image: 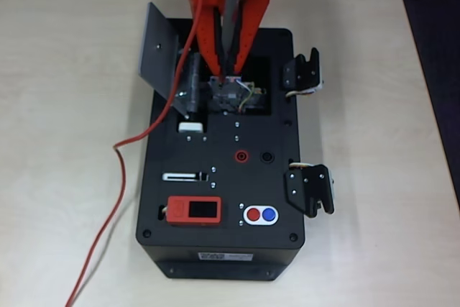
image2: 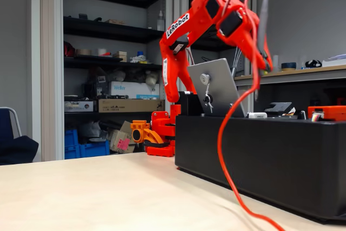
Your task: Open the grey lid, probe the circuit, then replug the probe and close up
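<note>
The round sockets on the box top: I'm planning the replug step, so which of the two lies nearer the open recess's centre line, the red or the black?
The red socket. In the overhead view it sits almost straight below the circuit, while the black socket is off to its right.

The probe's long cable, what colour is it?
Red; the cable shows best in the overhead view, trailing across the table.

A black box (image: 219, 199) sits on a pale wooden bench (image: 57, 70). On its top, seen from overhead, an orange display module (image: 194, 211) lies near the front edge, beside a white plate with red and blue buttons (image: 260, 215). A red socket (image: 242, 156) and a black socket (image: 267, 157) sit mid-panel. Two black latches (image: 309, 188) hang off the right side. In the fixed view, shelves (image2: 108, 31) with cardboard cartons (image2: 127, 105) and blue crates (image2: 89, 147) line the background.
</note>
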Tool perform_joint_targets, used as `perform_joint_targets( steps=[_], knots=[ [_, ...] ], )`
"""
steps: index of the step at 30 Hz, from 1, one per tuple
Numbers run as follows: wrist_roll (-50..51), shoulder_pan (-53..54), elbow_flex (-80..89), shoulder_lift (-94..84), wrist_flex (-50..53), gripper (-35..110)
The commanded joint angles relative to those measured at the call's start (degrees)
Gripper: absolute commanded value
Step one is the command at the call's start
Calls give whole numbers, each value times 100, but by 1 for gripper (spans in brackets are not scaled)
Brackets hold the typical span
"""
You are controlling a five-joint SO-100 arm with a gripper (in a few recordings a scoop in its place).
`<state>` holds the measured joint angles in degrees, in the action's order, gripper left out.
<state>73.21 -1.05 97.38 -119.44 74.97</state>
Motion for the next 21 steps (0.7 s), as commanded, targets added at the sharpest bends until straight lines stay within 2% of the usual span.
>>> perform_joint_targets(
  steps=[1,21],
  knots=[
    [18,-79,378,-650,-97,0],
    [79,70,1723,-1740,-343,0]
  ],
)
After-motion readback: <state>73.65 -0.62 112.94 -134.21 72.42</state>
